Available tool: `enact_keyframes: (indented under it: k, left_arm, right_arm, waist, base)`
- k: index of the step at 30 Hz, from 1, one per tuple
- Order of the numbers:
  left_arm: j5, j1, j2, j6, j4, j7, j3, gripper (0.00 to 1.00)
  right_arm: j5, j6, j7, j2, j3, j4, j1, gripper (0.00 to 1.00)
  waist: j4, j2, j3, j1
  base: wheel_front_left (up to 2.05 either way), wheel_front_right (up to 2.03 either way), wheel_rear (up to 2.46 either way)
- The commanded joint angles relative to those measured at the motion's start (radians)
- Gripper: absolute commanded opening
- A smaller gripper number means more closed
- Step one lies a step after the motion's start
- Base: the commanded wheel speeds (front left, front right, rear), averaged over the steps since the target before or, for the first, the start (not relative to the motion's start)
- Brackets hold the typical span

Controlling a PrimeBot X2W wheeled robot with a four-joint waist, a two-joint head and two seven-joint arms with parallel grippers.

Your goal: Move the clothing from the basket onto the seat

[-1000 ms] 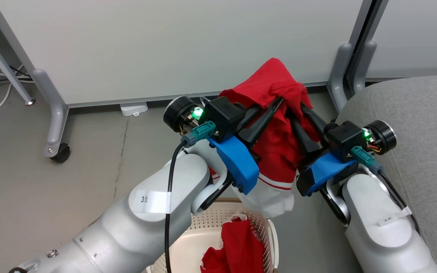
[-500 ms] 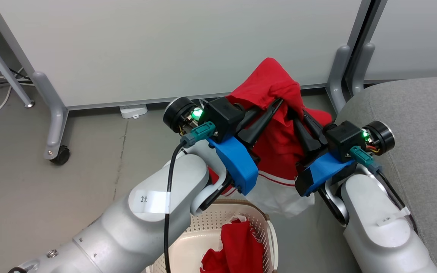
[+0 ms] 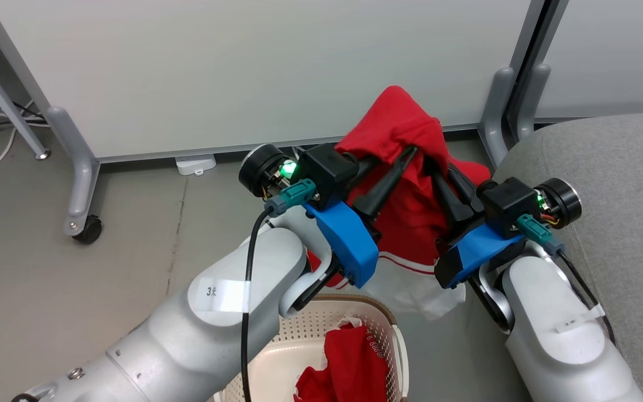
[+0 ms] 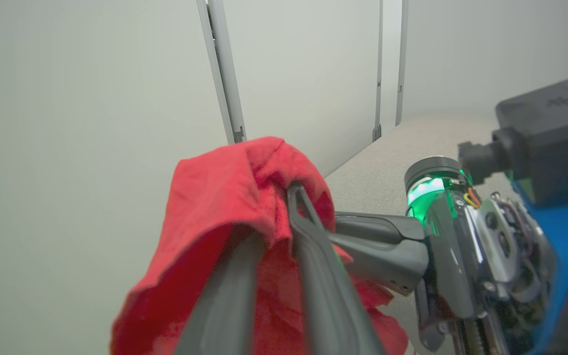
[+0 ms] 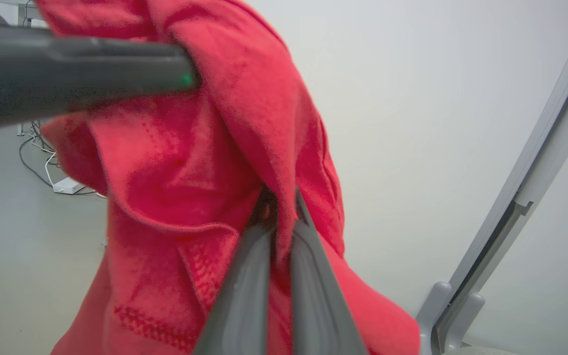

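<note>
At 6 o'clock, the basket (image 3: pixel 310 324) has more red clothes (image 3: pixel 355 357). Above it, the left gripper (image 3: pixel 399 153) and right gripper (image 3: pixel 438 167) both pinch one red shirt (image 3: pixel 405 212), lifted high. Next, I think: carry it to the seat (image 3: pixel 623 184) at 3 o'clock, then let go.

The garment (image 3: pixel 405 120) at upper centre is bright red, with thin white stripes and a white band along its lower edge. More red clothing (image 3: pixel 355 363) with white lettering sits in the cream basket (image 3: pixel 321 321) at bottom centre, which has rows of small holes under a brown rim. The seat (image 3: pixel 623 167) at right is light grey. The left gripper (image 3: pixel 397 153) and right gripper (image 3: pixel 437 163) have dark fingers, blue mounts and green lights.
</note>
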Motion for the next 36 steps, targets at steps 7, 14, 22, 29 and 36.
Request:
enact_keyframes:
  k: [7,14,22,29,36]
  left_arm:
    - [-0.002,-0.014,0.001,0.008,0.002,-0.001,-0.004,1.0]
    - [0.005,-0.008,0.004,0.019,-0.005,-0.004,-0.012,1.0]
    - [0.01,0.001,0.018,0.028,-0.013,0.002,-0.022,1.0]
    - [0.016,0.013,0.027,0.032,-0.023,0.008,-0.039,1.0]
    - [0.031,0.021,0.033,0.033,-0.036,0.012,-0.063,1.0]
  right_arm:
    - [0.006,0.0,-0.003,0.005,-0.007,-0.009,0.003,0.0]
    - [0.013,0.0,-0.003,0.007,-0.02,-0.02,0.005,0.0]
    - [0.017,0.0,-0.003,0.008,-0.045,-0.041,0.008,0.0]
    - [0.021,0.0,-0.004,0.007,-0.095,-0.065,0.012,0.0]
    - [0.023,0.0,-0.004,0.012,-0.173,-0.095,0.02,0.0]
  waist:
    - [-0.003,0.0,0.005,0.0]
    - [-0.019,0.0,0.023,0.0]
    - [-0.081,0.0,0.061,0.0]
    - [-0.159,0.0,0.097,0.0]
    - [-0.237,0.0,0.138,0.0]
  base:
    - [0.0,0.0,0.0]
    - [0.0,0.0,0.0]
    - [0.0,0.0,0.0]
    - [0.0,0.0,0.0]
    - [0.0,0.0,0.0]
